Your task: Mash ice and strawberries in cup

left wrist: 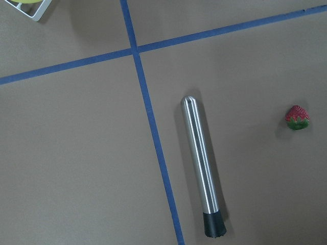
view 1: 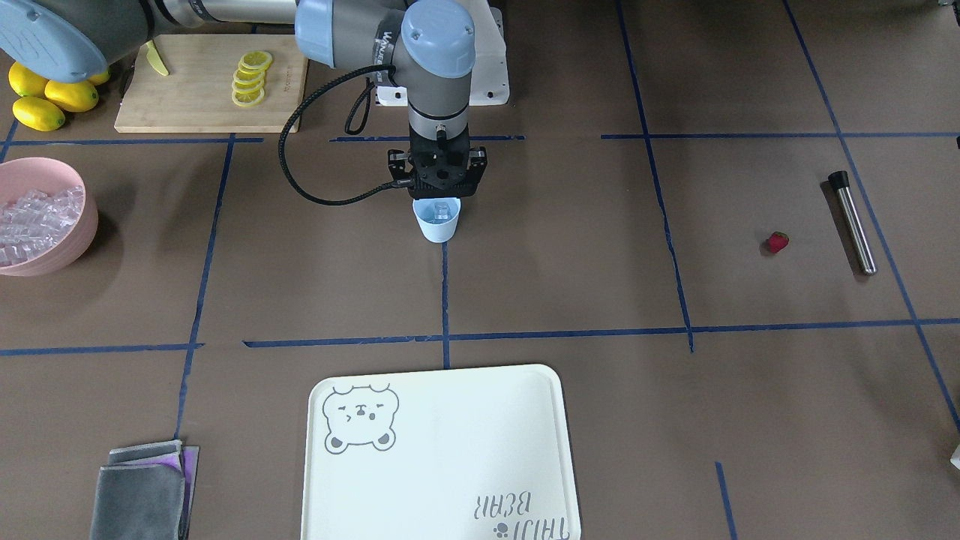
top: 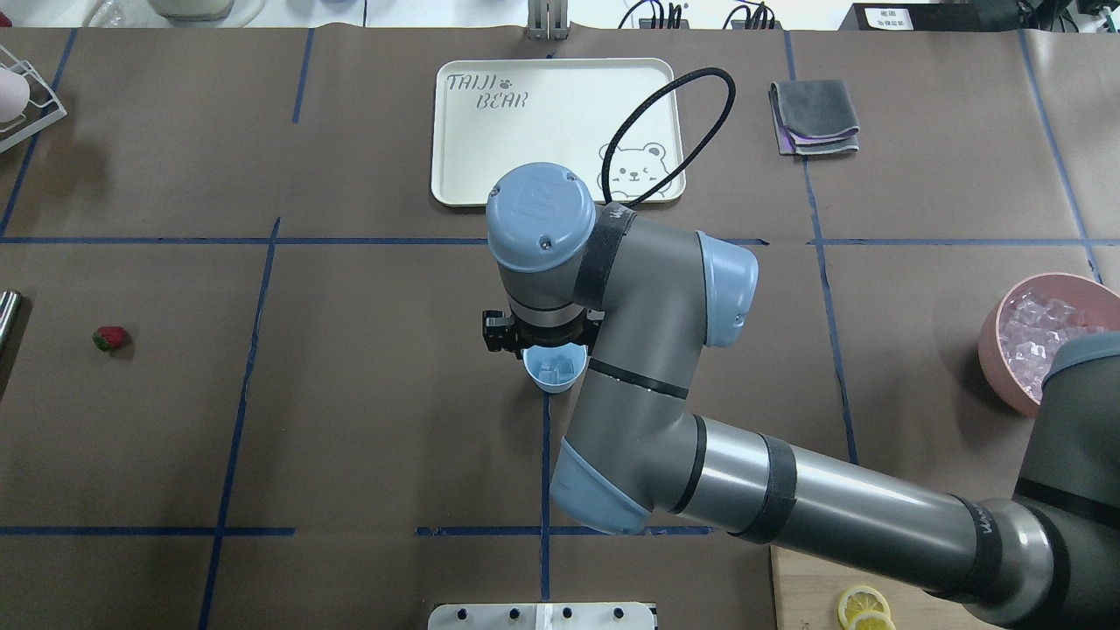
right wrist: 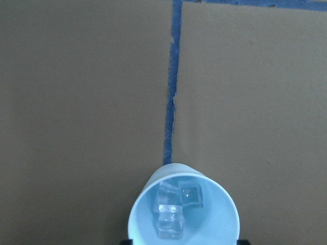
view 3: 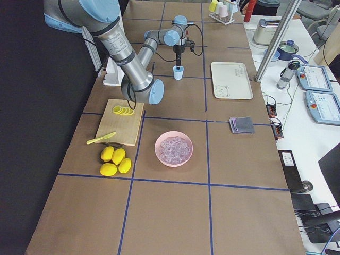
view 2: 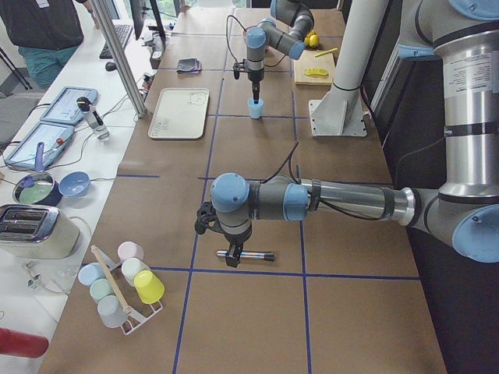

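The light blue cup (view 1: 437, 222) stands at the table's middle on a blue tape line, holding three ice cubes (right wrist: 171, 209). My right gripper (view 1: 437, 189) hangs straight above the cup, open, with a fingertip on either side of the rim and nothing held. The strawberry (view 1: 778, 241) lies alone on the table far to the left arm's side, also in the left wrist view (left wrist: 297, 117). My left gripper (view 2: 231, 255) hovers over a steel muddler (left wrist: 201, 163) near the strawberry. It shows only in the exterior left view, so I cannot tell if it is open or shut.
A pink bowl (view 1: 90, 225) full of ice sits on the right arm's side. Behind it are a cutting board (view 1: 187, 97) with lemon slices and whole lemons (view 1: 45, 101). A white bear tray (view 1: 450, 450) and a folded grey cloth (view 1: 142, 487) lie across the table.
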{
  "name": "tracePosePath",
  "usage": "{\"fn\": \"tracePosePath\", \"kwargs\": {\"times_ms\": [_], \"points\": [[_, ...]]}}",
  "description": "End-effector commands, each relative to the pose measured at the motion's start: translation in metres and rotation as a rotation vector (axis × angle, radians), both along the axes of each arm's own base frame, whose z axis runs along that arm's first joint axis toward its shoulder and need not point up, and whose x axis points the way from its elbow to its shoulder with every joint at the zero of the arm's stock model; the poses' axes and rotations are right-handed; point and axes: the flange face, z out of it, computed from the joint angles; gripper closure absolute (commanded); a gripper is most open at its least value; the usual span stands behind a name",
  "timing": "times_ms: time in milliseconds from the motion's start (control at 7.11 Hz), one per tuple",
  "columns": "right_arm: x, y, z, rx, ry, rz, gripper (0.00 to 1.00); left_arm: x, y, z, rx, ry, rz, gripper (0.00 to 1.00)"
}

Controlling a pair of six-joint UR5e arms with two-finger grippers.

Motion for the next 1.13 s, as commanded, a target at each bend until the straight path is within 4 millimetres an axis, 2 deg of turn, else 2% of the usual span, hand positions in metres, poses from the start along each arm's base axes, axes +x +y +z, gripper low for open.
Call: {"fn": "tracePosePath", "kwargs": {"times_ms": [0,141,281,422,563,703,844,985], "points": [[0.064,-0.071,0.004,-0.034,-0.024,0.085,0.01,0.000,0.001,0.001,-0.003,0.000,0.000,0.00],[0.112,-0.112,0.017,-0.021,-0.037,0.071,0.01,0.001,0.001,0.002,-0.004,-0.002,0.002,0.00],[0.160,-0.147,0.046,-0.006,-0.032,0.051,0.01,0.002,0.000,0.000,-0.006,0.000,0.002,0.00],[0.212,-0.177,0.082,0.025,-0.022,0.012,0.01,0.002,-0.003,-0.002,-0.007,-0.002,-0.004,0.00],[0.267,-0.199,0.126,0.050,-0.012,-0.026,0.01,0.002,-0.010,-0.010,0.014,0.000,-0.003,0.00],[0.321,-0.214,0.167,0.086,0.003,-0.063,0.01,0.002,-0.011,-0.010,0.015,0.000,-0.003,0.00],[0.364,-0.218,0.207,0.107,0.000,-0.111,0.01,0.002,-0.012,-0.011,0.025,-0.001,0.000,0.00],[0.412,-0.220,0.248,0.137,0.011,-0.154,0.01,0.002,-0.022,-0.022,0.079,-0.001,-0.003,0.00]]}}
